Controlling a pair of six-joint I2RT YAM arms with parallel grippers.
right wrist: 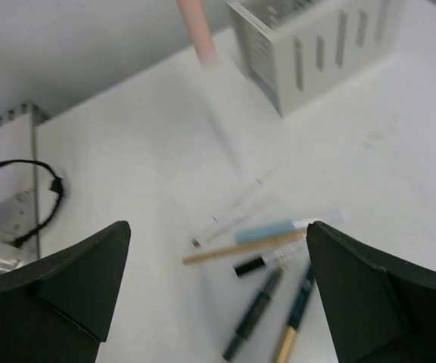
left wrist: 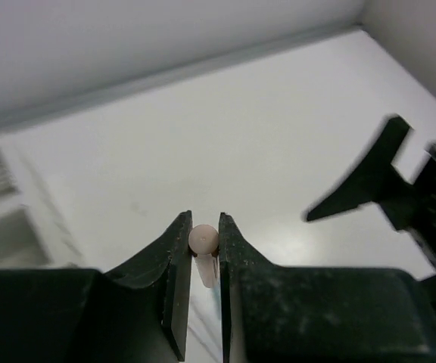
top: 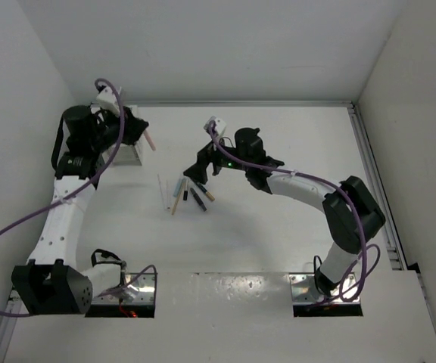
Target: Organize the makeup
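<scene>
The makeup sticks lie in a loose pile at mid-table: slim white ones, a tan wooden one, one with a light-blue cap, a clear one with a black cap, and dark ones with gold tips. My left gripper is shut on a pale pink stick, seen end-on between the jaws in the left wrist view, held in the air beside the white slatted holder. My right gripper is open and empty, held high above the table near the pile.
The slatted holder stands at the back left, near the pink stick. The right gripper's fingers show at the right of the left wrist view. White walls close the back and both sides. A metal plate with a cable lies at the near edge.
</scene>
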